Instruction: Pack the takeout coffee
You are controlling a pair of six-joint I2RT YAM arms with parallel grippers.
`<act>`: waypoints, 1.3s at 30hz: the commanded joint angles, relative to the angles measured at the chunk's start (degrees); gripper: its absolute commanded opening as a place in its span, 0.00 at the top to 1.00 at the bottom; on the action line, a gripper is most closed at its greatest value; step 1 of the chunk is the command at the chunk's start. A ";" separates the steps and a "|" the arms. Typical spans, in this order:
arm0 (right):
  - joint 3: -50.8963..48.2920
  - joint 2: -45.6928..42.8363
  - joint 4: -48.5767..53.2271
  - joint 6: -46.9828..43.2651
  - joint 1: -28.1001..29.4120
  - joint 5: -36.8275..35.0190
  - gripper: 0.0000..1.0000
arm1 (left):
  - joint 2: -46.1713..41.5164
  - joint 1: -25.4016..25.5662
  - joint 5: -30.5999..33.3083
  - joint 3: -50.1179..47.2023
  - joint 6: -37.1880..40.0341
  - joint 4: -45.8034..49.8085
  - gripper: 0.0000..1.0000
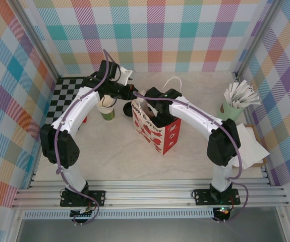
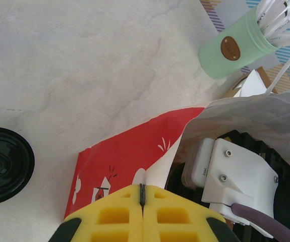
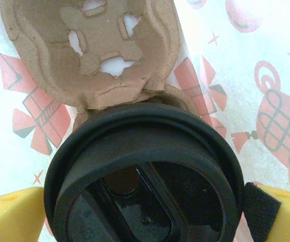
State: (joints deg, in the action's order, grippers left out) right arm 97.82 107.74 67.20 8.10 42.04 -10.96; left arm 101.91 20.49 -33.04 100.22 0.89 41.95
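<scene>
Right pincer open around black-lidded takeout coffee inside red bag, lettering unreadable

Overhead camera looks down from behind; wrist cameras crowd the shared bag.

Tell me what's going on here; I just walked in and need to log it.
The right gripper is open around the takeout coffee, black lid on, inside the paper bag, above a pulp cup carrier. The left gripper pinches the bag's rim, holding it open. The coffee is now released.
</scene>
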 commanded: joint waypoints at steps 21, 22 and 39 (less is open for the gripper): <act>2.79 -1.82 4.43 -0.10 -0.12 0.57 0.00 | 1.19 0.16 0.17 0.72 0.62 1.69 1.00; 3.02 -1.70 4.60 -0.01 -0.12 0.59 0.00 | 1.11 0.16 0.16 0.67 0.69 1.66 1.00; 7.71 0.19 7.60 1.46 -0.12 0.49 0.00 | 0.49 0.19 -0.38 0.68 1.14 1.83 1.00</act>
State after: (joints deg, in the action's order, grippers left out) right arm 103.92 107.74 72.25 8.54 42.04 -10.90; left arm 101.95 20.49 -33.43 100.22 0.91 41.98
